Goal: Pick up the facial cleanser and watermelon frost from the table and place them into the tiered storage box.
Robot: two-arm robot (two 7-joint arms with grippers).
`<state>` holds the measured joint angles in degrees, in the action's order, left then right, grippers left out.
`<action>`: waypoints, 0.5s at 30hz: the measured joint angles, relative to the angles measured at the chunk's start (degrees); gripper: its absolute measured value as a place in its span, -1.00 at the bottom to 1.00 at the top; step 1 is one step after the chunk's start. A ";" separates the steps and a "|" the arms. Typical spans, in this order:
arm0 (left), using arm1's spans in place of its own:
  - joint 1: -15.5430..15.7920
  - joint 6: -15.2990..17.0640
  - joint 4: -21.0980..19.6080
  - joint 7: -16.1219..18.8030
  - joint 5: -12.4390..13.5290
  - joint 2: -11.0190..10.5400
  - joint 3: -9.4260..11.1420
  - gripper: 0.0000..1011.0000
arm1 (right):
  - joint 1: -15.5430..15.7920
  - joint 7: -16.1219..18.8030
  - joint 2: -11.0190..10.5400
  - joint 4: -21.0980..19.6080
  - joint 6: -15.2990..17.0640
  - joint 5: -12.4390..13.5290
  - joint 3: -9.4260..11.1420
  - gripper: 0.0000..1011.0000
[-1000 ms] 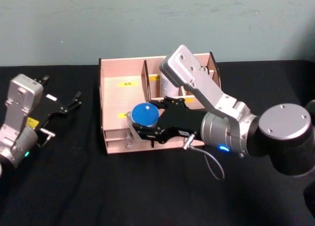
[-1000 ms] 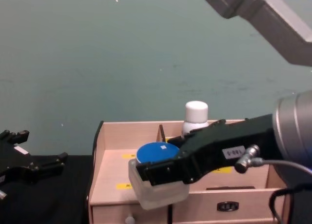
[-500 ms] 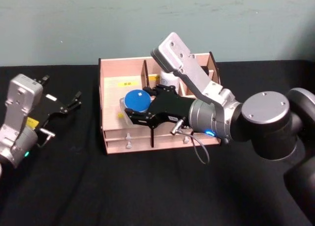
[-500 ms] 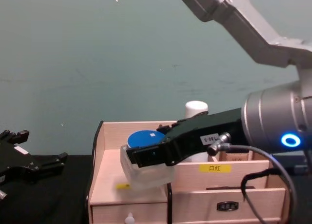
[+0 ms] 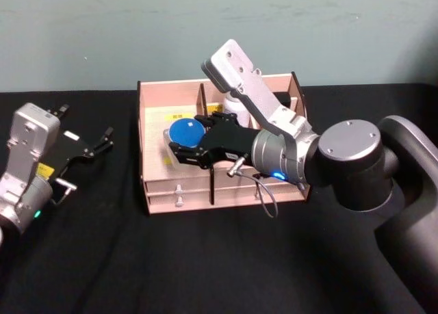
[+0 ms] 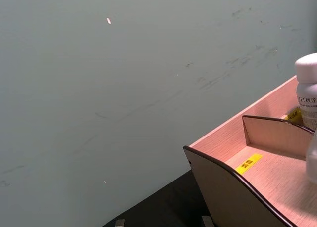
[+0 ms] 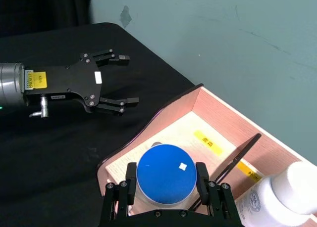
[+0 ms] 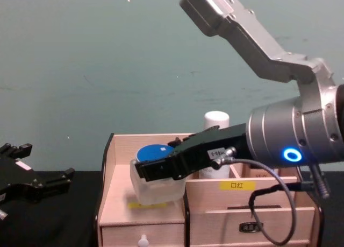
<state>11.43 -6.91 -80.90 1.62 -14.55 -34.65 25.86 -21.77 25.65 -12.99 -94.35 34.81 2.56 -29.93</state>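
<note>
One blue-lidded jar point(image 5: 186, 133) inside box rim point(image 5: 140, 115)

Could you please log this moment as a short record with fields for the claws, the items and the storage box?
right claw: shut on the blue-lidded jar, held over the left compartment of the tiered storage box
left claw: open, idle above the black table, left of the box
blue-lidded jar: clear body, upright between the claw's fingers
white bottle: standing in a rear compartment of the box
box drawers: shut, white knob on the left one
</note>
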 joint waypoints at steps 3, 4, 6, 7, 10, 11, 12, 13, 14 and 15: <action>0.00 0.00 0.00 0.00 0.00 0.00 0.00 0.98 | -0.55 -0.22 0.46 1.02 -0.28 0.07 -0.17 0.43; 0.00 0.00 0.00 0.00 0.00 0.00 0.00 0.98 | -0.68 -0.29 0.56 1.25 -0.35 0.07 -0.21 0.43; 0.00 0.00 0.00 0.00 0.00 0.00 0.00 0.98 | -1.06 -0.48 0.88 1.94 -0.56 0.07 -0.30 0.43; 0.00 0.00 0.00 0.00 0.00 0.00 0.00 0.98 | -1.18 -0.59 1.00 2.23 -0.64 0.07 -0.30 0.43; 0.00 0.00 0.00 0.00 0.00 0.00 0.00 0.98 | -1.70 -0.82 1.50 3.40 -0.99 0.08 -0.32 0.43; 0.00 0.00 0.00 0.00 0.00 0.00 0.00 0.98 | -1.94 -0.96 1.72 3.87 -1.17 0.07 -0.35 0.43; 0.00 0.00 0.00 0.00 0.00 0.00 0.00 0.98 | -2.04 -1.04 1.81 4.11 -1.25 0.07 -0.36 0.43; 0.00 0.00 0.00 0.00 0.00 0.00 0.00 0.98 | -2.13 -1.11 1.90 4.32 -1.31 0.06 -0.38 0.43; 0.00 0.00 0.00 0.00 0.00 0.00 0.00 0.98 | -2.23 -1.17 2.01 4.57 -1.38 0.05 -0.39 0.43; 0.00 0.00 0.00 0.00 0.00 0.00 0.00 0.98 | -2.45 -1.24 2.20 5.08 -1.48 0.04 -0.40 0.43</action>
<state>11.43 -6.91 -80.90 1.62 -14.55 -34.65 25.87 -24.22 24.40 -10.79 -89.27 33.32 2.60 -30.33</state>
